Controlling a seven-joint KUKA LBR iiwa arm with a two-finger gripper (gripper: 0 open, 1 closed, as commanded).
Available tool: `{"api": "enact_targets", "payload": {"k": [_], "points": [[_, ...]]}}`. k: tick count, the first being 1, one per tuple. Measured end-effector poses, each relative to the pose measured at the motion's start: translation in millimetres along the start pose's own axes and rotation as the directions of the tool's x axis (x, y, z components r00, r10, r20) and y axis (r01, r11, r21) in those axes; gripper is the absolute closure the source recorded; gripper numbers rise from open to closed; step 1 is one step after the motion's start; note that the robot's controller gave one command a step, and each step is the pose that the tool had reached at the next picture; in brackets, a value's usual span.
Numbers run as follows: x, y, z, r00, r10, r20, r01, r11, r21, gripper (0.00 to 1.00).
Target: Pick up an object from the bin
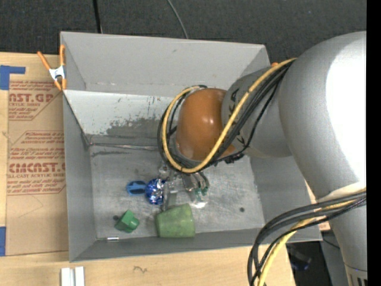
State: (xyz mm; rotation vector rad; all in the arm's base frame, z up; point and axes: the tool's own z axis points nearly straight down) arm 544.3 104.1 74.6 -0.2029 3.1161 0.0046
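My gripper [182, 186] hangs low over the bin floor, just under the orange dome, in the front middle of the bin. A shiny blue ball-like piece [156, 192] lies right at its left side, joined to or touching a flat blue piece [136, 188] further left. A soft pale green block [175, 222] sits directly in front of the gripper, close to the front wall. A small clear and green item [200, 194] lies at the gripper's right side. Nothing can be seen held.
A small dark green piece [127, 221] rests at the front left of the bin floor. The arm and its yellow and black cables cover the right side of the bin. The back half of the floor is bare metal.
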Motion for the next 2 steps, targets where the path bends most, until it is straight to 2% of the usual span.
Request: {"api": "enact_targets", "payload": {"k": [1,2], "points": [[33.6,-17,0,0.891,-0.454,0.003,0.454,0.891,-0.001,1.00],[43.8,-12,-143,0.914,-0.406,-0.010,0.406,0.914,-0.003,1.00]]}}
